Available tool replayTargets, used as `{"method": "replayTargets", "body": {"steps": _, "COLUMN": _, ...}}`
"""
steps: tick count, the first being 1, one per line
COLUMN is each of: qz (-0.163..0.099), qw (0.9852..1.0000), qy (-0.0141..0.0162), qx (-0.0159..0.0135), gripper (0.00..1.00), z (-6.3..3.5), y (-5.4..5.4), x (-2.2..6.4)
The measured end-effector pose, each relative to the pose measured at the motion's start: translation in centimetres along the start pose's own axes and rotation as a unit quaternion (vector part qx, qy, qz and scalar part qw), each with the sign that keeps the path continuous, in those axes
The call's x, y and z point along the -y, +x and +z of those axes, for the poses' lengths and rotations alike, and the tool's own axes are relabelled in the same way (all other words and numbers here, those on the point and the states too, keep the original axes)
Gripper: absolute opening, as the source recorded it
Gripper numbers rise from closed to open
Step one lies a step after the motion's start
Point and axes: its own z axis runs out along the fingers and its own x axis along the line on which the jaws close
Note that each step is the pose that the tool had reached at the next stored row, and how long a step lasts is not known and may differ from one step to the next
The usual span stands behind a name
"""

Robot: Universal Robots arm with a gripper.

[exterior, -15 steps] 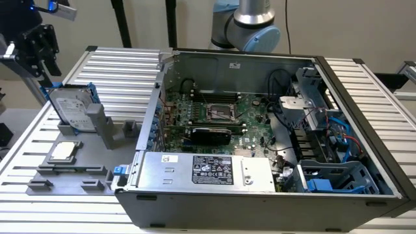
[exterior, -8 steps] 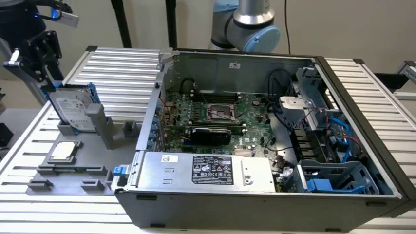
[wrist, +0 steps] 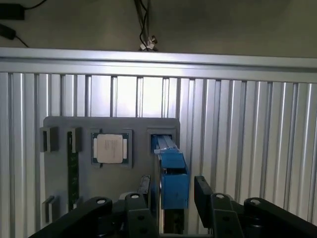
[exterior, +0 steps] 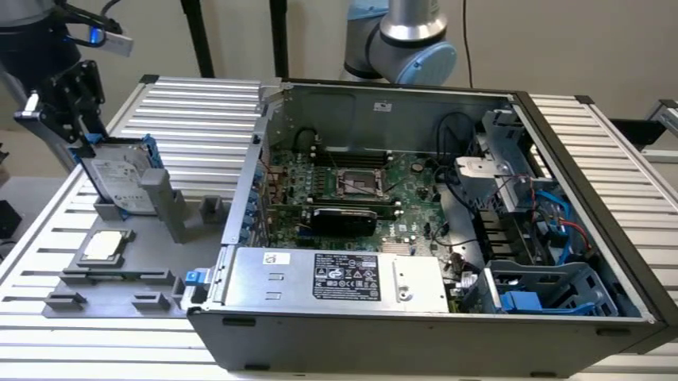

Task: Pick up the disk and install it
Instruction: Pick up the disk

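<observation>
The disk [exterior: 114, 178] stands on edge in a slot of the grey fixture plate [exterior: 117, 292] at the exterior view's left. It is a silver drive with a white label in a blue carrier. My black gripper [exterior: 82, 141] hangs at its upper end. In the wrist view the disk [wrist: 171, 171] runs edge-on between my two fingers [wrist: 144, 184], with the gripper [wrist: 172, 182] open and a narrow gap on each side of the carrier.
A small square silver chip [exterior: 106, 244] lies on the same fixture, beside the disk. The open computer case [exterior: 593, 198] fills the exterior view's right, with a labelled power-supply box [exterior: 339, 276] and a blue-tabbed drive bay [exterior: 541, 292]. Ribbed aluminium table [exterior: 190, 111] surrounds them.
</observation>
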Motion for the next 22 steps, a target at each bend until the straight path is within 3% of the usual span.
{"method": "replayTargets", "body": {"steps": 14, "qz": 0.0, "qw": 1.0, "qy": 0.0, "qx": 0.0, "gripper": 1.0, "z": 2.46, "y": 0.1, "x": -0.2}}
{"method": "replayTargets", "body": {"steps": 22, "qz": 0.0, "qw": 1.0, "qy": 0.0, "qx": 0.0, "gripper": 1.0, "z": 2.69, "y": 0.0, "x": -0.16}}
